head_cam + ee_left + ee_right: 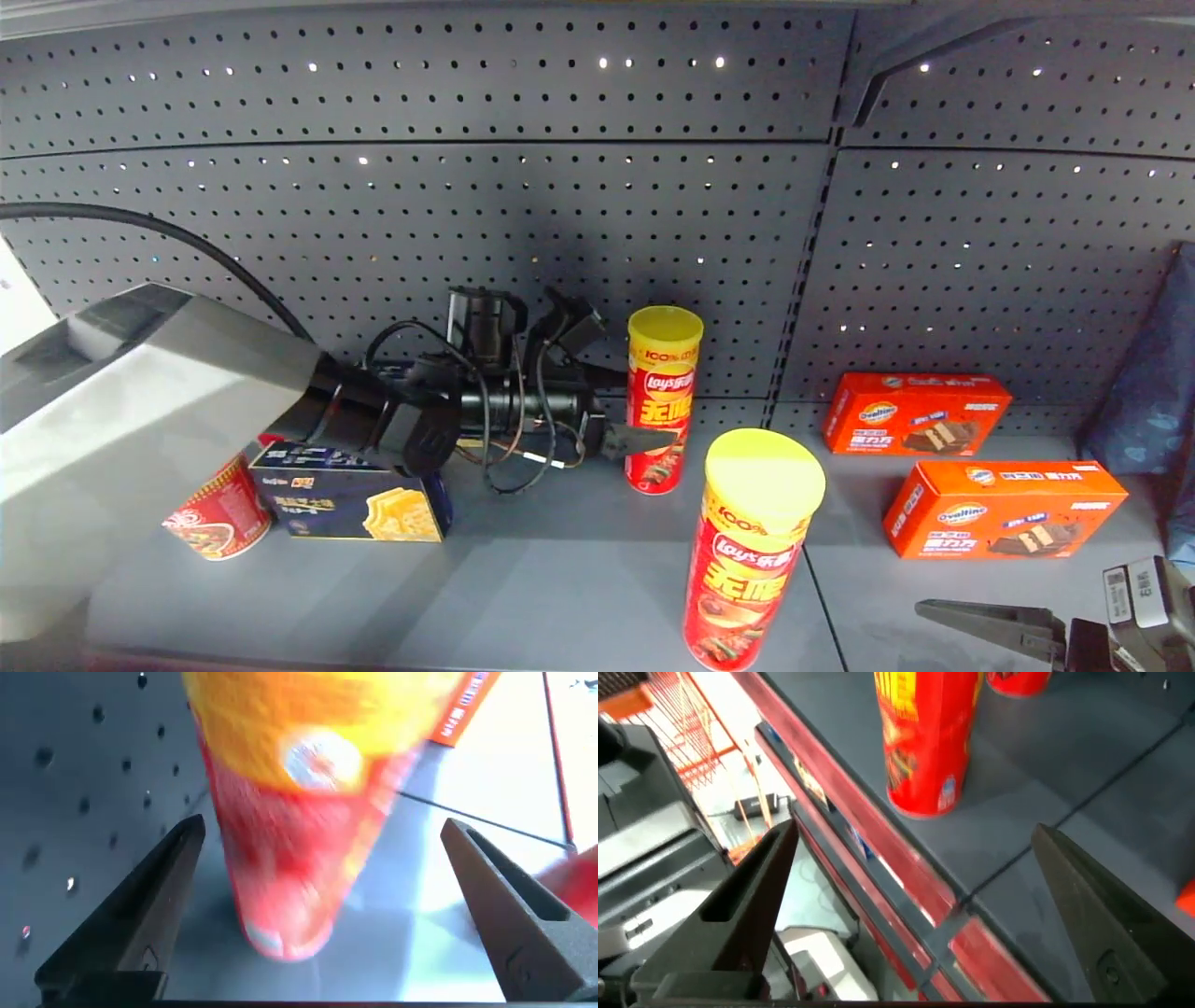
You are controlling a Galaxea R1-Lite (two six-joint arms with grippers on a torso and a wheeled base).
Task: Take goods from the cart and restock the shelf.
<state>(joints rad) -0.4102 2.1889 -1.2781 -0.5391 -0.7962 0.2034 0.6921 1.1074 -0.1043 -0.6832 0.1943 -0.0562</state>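
Two red chip cans with yellow lids stand on the grey shelf (pixel 560 569). My left gripper (pixel 653 431) reaches in from the left to the rear can (pixel 663 397), low against the pegboard wall. In the left wrist view this rear can (pixel 299 831) stands between the spread fingers (pixel 154 905), with a gap on each side, so the left gripper (pixel 318 905) is open. The front can (pixel 752 551) stands near the shelf edge. My right gripper (pixel 990 623) hangs open to its right, in front of the shelf lip; its wrist view shows the front can (pixel 929 742) beyond the gripper (pixel 915 905).
A blue cracker box (pixel 359 504) and a red cup (pixel 219 518) sit under my left arm. Two orange boxes (pixel 915 411) (pixel 1004 509) lie at the right, with a blue pack (pixel 1153 373) beyond. The shelf's red front strip (pixel 878 831) runs below the front can.
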